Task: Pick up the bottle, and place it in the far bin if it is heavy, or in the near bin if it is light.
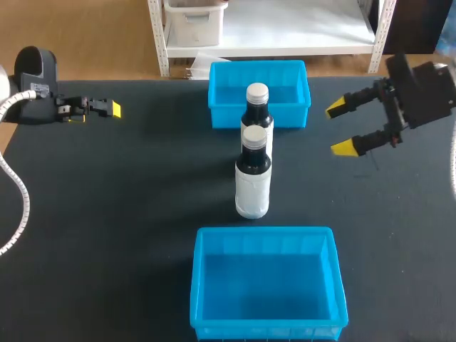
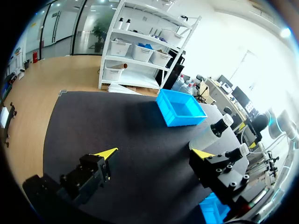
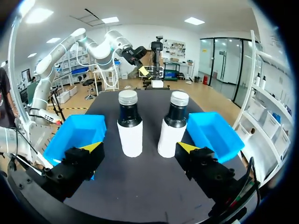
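Table (image 1: 128, 214): black top; it carries two bins and two bottles, with an arm at each side.
Near bin (image 1: 265, 232): bright blue, rectangular, open-topped, at the table's near edge in the middle; nothing lies in it.
Far bin (image 1: 222, 107): the same blue, in line with the near bin at the table's far side; nothing shows inside it.
Near bottle (image 1: 253, 187): upright on the table between the two bins. It has a white body, dark shoulders and a pale cap, and no finger touches it.
Far bottle (image 1: 257, 117): the same make, upright just behind the near bottle and just in front of the far bin's near wall, also untouched.
Bottle spacing: in the right wrist view they stand side by side with a narrow gap between them.
Right gripper (image 1: 339, 128): at the table's right side, level with the far bottle and well apart from it; its fingers are spread wide and hold nothing. In its wrist view both bottles stand ahead of them.
Left gripper (image 2: 154, 153): over the table's far left, well apart from the bottles and bins; its fingers are spread wide and hold nothing.
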Controlling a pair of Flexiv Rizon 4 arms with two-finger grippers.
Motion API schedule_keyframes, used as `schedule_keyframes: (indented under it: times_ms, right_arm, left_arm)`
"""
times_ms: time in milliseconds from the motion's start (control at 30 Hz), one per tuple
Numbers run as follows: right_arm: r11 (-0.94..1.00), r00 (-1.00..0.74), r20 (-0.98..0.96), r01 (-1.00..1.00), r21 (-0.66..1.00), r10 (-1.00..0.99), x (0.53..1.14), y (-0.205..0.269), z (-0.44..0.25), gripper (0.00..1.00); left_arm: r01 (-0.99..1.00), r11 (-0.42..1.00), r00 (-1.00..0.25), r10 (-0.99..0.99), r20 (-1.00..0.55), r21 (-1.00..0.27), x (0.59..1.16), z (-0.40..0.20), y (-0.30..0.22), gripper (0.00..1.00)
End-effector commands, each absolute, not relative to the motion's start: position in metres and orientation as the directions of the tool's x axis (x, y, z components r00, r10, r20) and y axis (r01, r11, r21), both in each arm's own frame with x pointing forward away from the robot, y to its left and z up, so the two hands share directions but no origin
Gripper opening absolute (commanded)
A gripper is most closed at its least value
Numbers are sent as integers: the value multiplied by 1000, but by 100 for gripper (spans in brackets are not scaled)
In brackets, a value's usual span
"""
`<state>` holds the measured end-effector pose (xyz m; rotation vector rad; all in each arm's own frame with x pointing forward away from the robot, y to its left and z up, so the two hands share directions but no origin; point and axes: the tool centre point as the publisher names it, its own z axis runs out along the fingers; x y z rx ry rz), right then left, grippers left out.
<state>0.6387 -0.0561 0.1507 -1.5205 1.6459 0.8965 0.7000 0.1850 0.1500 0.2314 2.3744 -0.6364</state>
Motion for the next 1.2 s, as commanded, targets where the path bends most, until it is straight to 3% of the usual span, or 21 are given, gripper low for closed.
schedule_keyframes:
  times_ms: [33,633,1200]
  right_arm:
    - [47,-49,-868,-998,30,-495,640,-38,144,100]
    - [-26,-39,-880,-998,59,-474,630,28,130,100]
    - [-17,-72,-887,-996,89,-456,622,61,124,100]
  left_arm:
    - [321,866,-767,0,-642,-383,700,150,185,100]
    - [321,866,-767,0,-642,-383,700,150,185,100]
    - [321,866,-767,0,-642,-383,700,150,185,100]
